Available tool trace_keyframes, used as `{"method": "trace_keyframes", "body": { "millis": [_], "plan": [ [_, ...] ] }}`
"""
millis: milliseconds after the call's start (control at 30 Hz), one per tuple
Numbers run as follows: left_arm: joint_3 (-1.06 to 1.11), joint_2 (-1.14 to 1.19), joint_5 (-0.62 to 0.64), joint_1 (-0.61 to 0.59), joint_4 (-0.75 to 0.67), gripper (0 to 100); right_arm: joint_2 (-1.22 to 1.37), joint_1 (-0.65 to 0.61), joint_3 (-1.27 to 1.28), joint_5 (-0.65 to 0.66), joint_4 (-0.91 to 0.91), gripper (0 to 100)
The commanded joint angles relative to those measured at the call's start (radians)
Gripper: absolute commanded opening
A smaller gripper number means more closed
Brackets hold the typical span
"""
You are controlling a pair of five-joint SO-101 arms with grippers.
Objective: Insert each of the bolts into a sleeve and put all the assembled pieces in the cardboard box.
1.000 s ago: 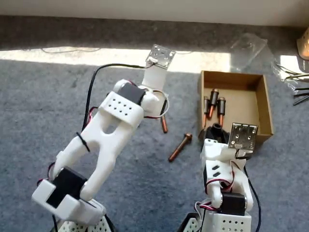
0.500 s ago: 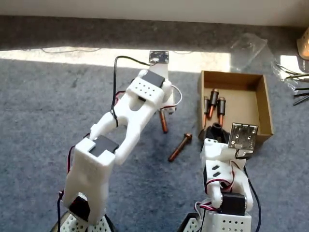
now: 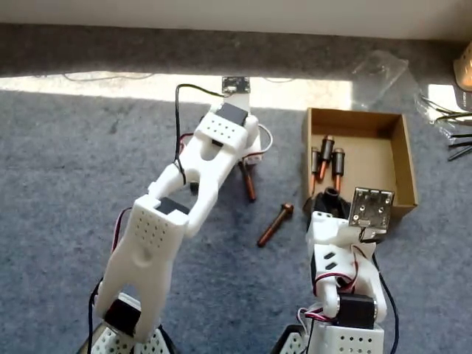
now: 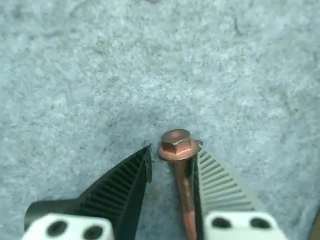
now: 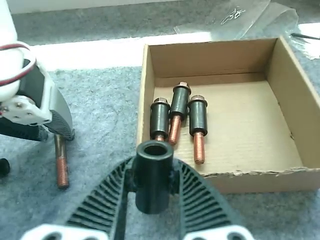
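Note:
A copper bolt (image 4: 180,165) lies on the grey carpet between the fingers of my open left gripper (image 4: 172,150), its shaft against one finger. From above, that bolt (image 3: 249,184) pokes out under the left gripper (image 3: 245,171). A second bolt (image 3: 274,225) lies loose on the carpet nearer the box. My right gripper (image 5: 153,170) is shut on a black sleeve (image 5: 153,177), held upright just outside the near wall of the cardboard box (image 5: 215,57). Three assembled pieces (image 5: 175,115) lie inside the box (image 3: 354,115).
A clear plastic bag (image 3: 380,70) lies behind the box and black cables (image 3: 451,122) lie at its right. In the right wrist view the left gripper (image 5: 47,127) stands over its bolt (image 5: 61,167), left of the box.
The left arm has stretched forward and come down, bringing its fingers to either side of the bolt on the carpet. The right arm and its sleeve have not moved.

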Motion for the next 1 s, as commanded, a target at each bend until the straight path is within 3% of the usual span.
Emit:
{"method": "trace_keyframes", "body": {
  "millis": [0, 300, 533, 967],
  "plan": [
    [-0.062, 0.001, 0.006, -0.018, 0.005, 13, -0.007, 0.008, -0.015, -0.005, -0.030, 0.5],
    [-0.067, 0.015, 0.015, -0.010, 0.034, 13, -0.007, 0.007, -0.015, -0.005, -0.030, 0.5],
    [-0.064, 0.016, 0.190, -0.012, 0.055, 13, -0.007, 0.007, -0.015, -0.005, -0.030, 0.5],
    [-0.061, 0.018, 0.187, 0.012, 0.055, 13, -0.007, 0.007, -0.015, -0.005, -0.030, 0.5]
  ]
}}
